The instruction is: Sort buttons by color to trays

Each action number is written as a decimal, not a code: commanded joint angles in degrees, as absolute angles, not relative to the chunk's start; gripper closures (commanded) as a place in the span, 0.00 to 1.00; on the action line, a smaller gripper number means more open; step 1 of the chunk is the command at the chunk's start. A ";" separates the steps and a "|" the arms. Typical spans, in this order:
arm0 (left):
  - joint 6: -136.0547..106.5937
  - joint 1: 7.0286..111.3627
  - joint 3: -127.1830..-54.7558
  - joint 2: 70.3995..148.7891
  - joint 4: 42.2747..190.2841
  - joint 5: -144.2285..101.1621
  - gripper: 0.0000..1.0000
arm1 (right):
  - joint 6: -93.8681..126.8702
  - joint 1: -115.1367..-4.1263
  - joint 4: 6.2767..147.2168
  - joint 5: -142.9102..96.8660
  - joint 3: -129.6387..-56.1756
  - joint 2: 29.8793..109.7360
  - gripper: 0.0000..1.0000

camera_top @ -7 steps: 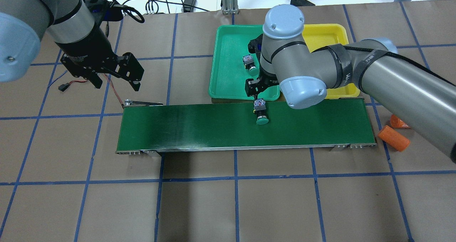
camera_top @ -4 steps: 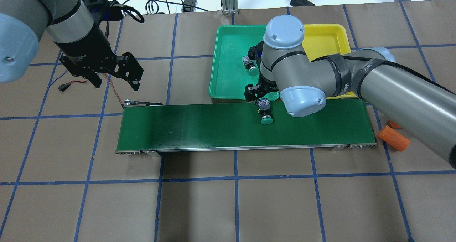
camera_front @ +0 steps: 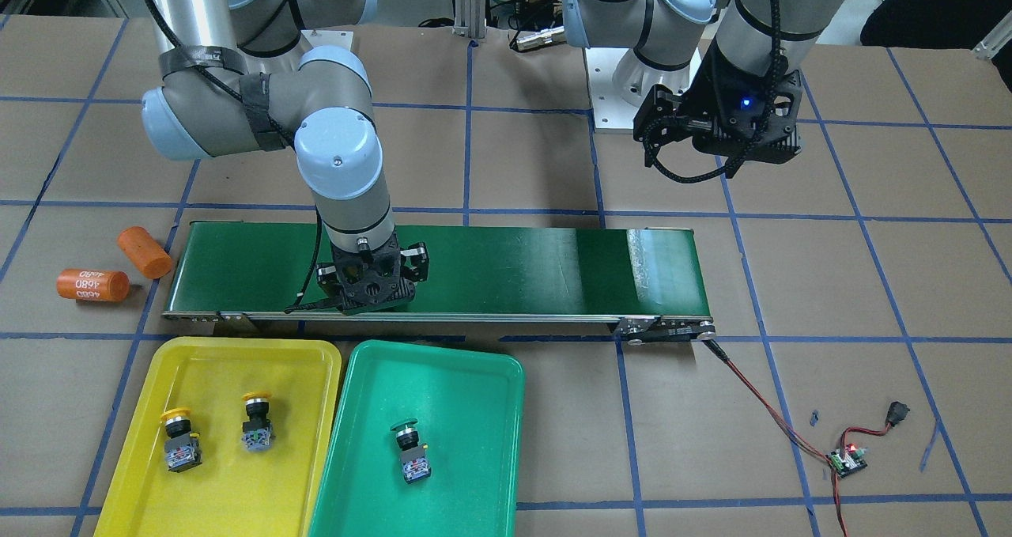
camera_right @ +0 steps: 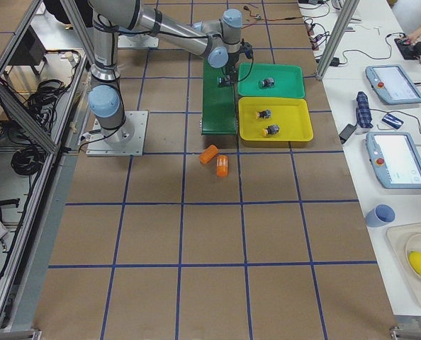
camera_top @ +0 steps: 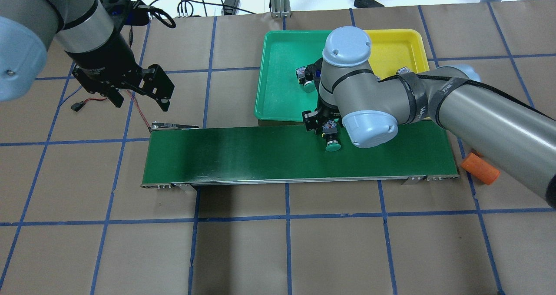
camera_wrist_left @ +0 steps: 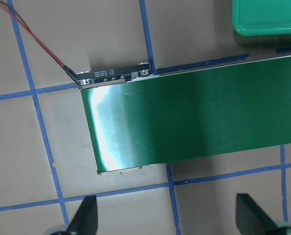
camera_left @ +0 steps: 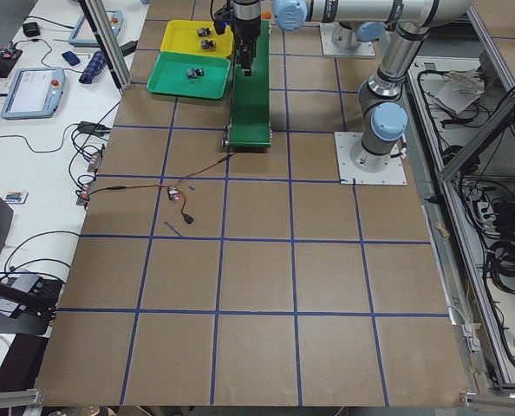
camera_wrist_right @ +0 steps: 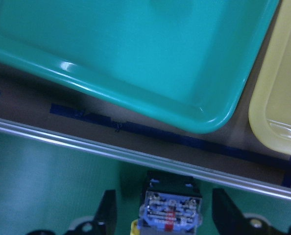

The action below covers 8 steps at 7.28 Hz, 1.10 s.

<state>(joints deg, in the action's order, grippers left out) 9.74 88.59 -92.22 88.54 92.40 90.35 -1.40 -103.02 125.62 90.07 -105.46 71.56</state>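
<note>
A long dark-green conveyor belt point(camera_front: 514, 272) lies across the brown table point(camera_front: 522, 157), which carries a grid of blue tape. Two orange cylinders lie just beside one end of the belt. One cylinder point(camera_front: 92, 285) is marked 4680, the other point(camera_front: 145, 252) is plain. A red wire point(camera_front: 759, 398) goes from the opposite end to a small circuit board point(camera_front: 847, 460).

We see a bright yellow tray point(camera_front: 229, 489) and a green tray point(camera_front: 474, 410), a darker green conveyor belt point(camera_front: 514, 272), and brown table paper point(camera_front: 522, 157) crossed by a blue tape grid. Two buttons point(camera_front: 179, 440) carry yellow caps and two green caps, all on black bodies; both cylinders point(camera_front: 92, 284) are orange, one with pale 4680 lettering.
</note>
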 commanded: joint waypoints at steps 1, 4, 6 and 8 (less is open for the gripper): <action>9.76 88.59 -92.28 88.51 92.37 90.35 0.00 | -1.67 -102.83 124.89 90.18 -105.73 71.63 1.00; 9.76 88.59 -92.29 88.51 92.46 90.35 0.00 | -1.67 -102.74 122.52 90.18 -101.53 71.55 1.00; 9.76 88.59 -92.20 88.51 92.37 90.35 0.00 | -1.67 -102.74 117.80 90.09 -94.78 70.41 1.00; 9.84 88.59 -92.20 88.51 92.37 90.35 0.00 | -1.67 -102.74 116.10 90.00 -88.80 66.99 1.00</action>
